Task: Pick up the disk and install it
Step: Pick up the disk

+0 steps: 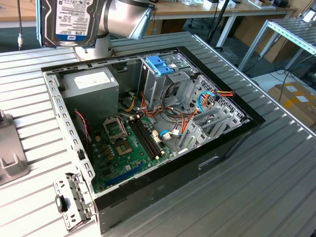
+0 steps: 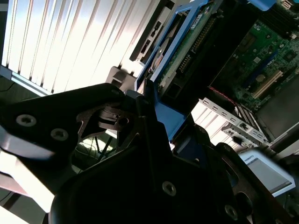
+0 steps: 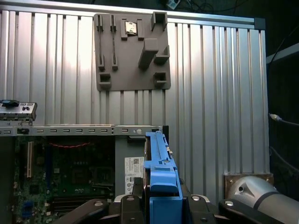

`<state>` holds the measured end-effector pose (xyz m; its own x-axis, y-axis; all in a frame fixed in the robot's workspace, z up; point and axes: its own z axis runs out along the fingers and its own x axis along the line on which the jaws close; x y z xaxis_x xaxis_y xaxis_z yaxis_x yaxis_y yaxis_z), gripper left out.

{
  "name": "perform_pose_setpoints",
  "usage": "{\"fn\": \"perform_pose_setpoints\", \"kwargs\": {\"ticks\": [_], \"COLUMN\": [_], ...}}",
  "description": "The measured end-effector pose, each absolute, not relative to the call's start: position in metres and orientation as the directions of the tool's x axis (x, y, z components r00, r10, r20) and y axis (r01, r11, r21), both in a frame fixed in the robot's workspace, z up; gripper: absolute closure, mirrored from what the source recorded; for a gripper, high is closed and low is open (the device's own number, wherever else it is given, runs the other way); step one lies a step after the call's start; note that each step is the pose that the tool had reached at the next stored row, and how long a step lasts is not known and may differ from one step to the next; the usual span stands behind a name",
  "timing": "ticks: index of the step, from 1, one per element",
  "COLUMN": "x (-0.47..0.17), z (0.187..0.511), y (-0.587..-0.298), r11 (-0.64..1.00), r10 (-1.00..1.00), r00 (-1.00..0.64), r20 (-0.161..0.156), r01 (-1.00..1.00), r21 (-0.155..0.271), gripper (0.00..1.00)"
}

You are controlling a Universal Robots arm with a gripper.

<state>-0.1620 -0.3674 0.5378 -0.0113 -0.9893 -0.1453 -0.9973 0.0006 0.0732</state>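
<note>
The black gripper is clamped on the thin dark disk in its light blue plastic carrier, held high at the exterior view's far left above the open grey metal computer case — long axis upright, free end pointing down.

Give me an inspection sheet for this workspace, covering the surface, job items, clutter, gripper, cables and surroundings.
Surface: ribbed grey metal table carrying an open black computer case.
Job's things: light-blue-framed dark flat disk, held in the air, not installed.
Clutter: grey slotted fixture plate; loose silver metal bracket beside the case.
Grippers: black gripper shut on the disk's carrier.
Cables: red, orange and blue wires inside the case.
Surroundings: wooden workbenches; brown cardboard boxes beyond the table.
</note>
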Motion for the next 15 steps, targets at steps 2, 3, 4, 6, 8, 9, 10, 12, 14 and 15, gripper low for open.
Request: {"fn": "perform_pose_setpoints", "kwargs": {"ticks": [2, 3, 4, 6, 8, 9, 10, 12, 14, 15], "x": [-0.160, -0.158, -0.157, -0.154, -0.150, -0.148, -0.148, -0.144, -0.142, -0.140], "z": [0.538, 0.538, 0.538, 0.538, 0.538, 0.538, 0.538, 0.538, 0.538, 0.538], "y": [-0.367, -0.367, -0.367, -0.367, -0.367, -0.367, -0.367, -0.367, -0.367, -0.368], "r11": [0.001, 0.001, 0.001, 0.001, 0.001, 0.001, 0.001, 0.001, 0.001, 0.001], "r10": [-0.989, -0.989, -0.989, -0.989, -0.989, -0.989, -0.989, -0.989, -0.989, -0.989], "r00": [-0.011, -0.011, -0.011, -0.011, -0.011, -0.011, -0.011, -0.011, -0.011, -0.011], "r20": [-0.145, -0.145, -0.145, -0.145, -0.145, -0.145, -0.145, -0.145, -0.145, -0.145], "r01": [-0.997, -0.997, -0.997, -0.997, -0.997, -0.997, -0.997, -0.997, -0.997, -0.997], "r21": [0.073, 0.073, 0.073, 0.074, 0.074, 0.074, 0.074, 0.074, 0.074, 0.074], "gripper": [0.63, 0.63, 0.63, 0.63, 0.63, 0.63, 0.63, 0.63, 0.63, 0.63]}}
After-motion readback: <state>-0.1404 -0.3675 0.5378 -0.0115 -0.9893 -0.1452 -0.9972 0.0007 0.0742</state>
